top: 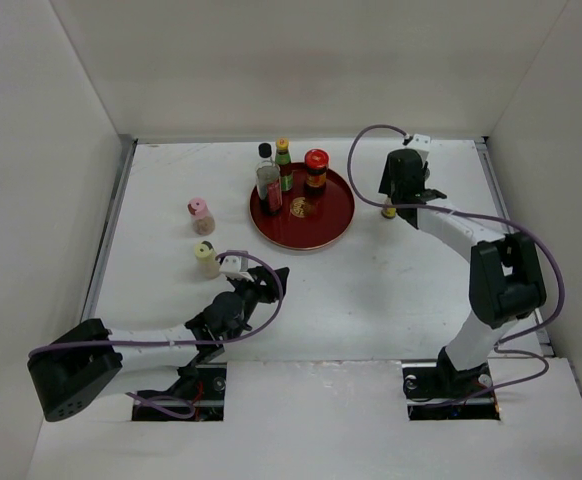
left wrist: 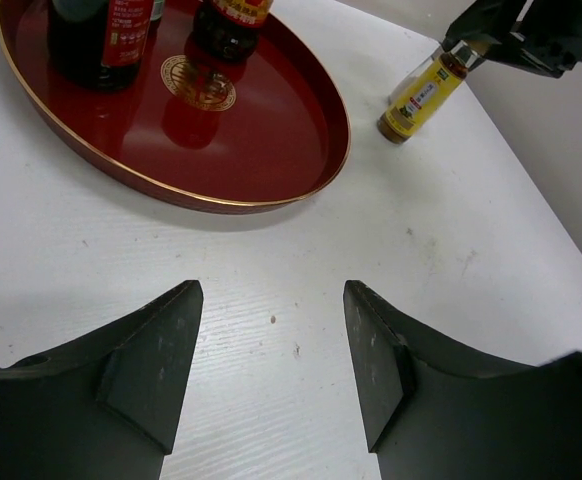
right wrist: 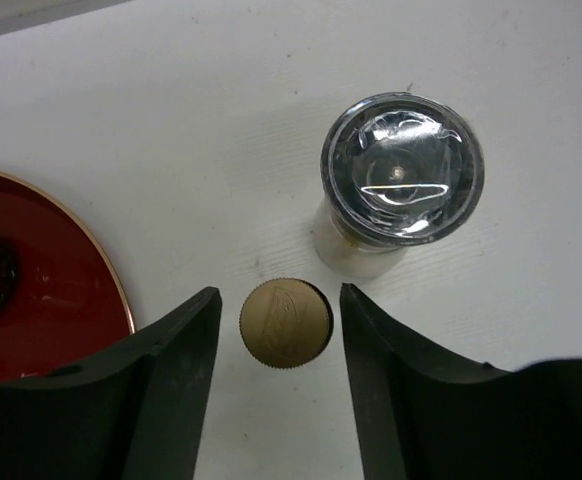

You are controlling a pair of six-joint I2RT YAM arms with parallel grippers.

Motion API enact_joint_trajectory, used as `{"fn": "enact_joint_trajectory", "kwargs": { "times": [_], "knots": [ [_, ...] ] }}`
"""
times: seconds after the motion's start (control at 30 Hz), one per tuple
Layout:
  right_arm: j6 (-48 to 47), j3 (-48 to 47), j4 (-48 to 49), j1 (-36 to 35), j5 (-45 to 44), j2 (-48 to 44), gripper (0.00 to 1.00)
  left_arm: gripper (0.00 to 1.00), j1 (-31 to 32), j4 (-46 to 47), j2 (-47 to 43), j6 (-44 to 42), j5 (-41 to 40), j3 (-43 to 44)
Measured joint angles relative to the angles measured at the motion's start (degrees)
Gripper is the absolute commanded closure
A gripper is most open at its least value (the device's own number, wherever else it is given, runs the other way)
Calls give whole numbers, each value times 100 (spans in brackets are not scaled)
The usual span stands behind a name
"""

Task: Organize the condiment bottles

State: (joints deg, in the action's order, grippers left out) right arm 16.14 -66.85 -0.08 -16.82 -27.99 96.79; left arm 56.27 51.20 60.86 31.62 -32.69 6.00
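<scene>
On the round red tray [top: 343, 215] stand a tall clear black-capped bottle [top: 267, 180], a green yellow-capped bottle [top: 284, 165] and a red-lidded jar [top: 316, 170]. A pink-capped bottle [top: 201, 215] and a cream one [top: 207, 259] stand on the table to the tray's left. Right of the tray, my right gripper [right wrist: 279, 310] hangs over the yellow bottle [left wrist: 423, 97]. Its fingers flank the brown cap [right wrist: 285, 322] with a small gap on each side. A grey-lidded shaker [right wrist: 401, 170] stands just beyond. My left gripper [left wrist: 273, 330] is open over bare table, holding nothing.
The tray's near rim [left wrist: 271, 150] lies ahead of the left gripper. White walls enclose the table on the left, right and far sides. The right arm [top: 491, 270] reaches in from the near right.
</scene>
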Motion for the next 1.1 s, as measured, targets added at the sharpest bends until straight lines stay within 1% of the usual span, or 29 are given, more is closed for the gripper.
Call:
{"fn": "enact_joint_trajectory", "kwargs": {
  "times": [0.13, 0.23, 0.47, 0.73, 0.9, 1.1],
  "knots": [
    [-55, -179, -42, 28, 37, 179, 58, 43, -2, 0, 2, 17, 2, 0],
    [-92, -186, -33, 31, 22, 179, 62, 43, -2, 0, 7, 24, 7, 0],
    [-382, -284, -142, -212, -114, 118, 63, 43, -70, 0, 17, 39, 31, 0],
    [-573, -1290, -138, -813, -11, 177, 63, 43, -127, 0, 125, 81, 70, 0],
    [-588, -2011, 96, -964, 131, 686, 63, 43, -197, -4, 118, 98, 107, 0],
    [-549, -2203, 120, -1003, 299, 1327, 63, 43, -229, -2, 116, 107, 149, 0]
  ]
}}
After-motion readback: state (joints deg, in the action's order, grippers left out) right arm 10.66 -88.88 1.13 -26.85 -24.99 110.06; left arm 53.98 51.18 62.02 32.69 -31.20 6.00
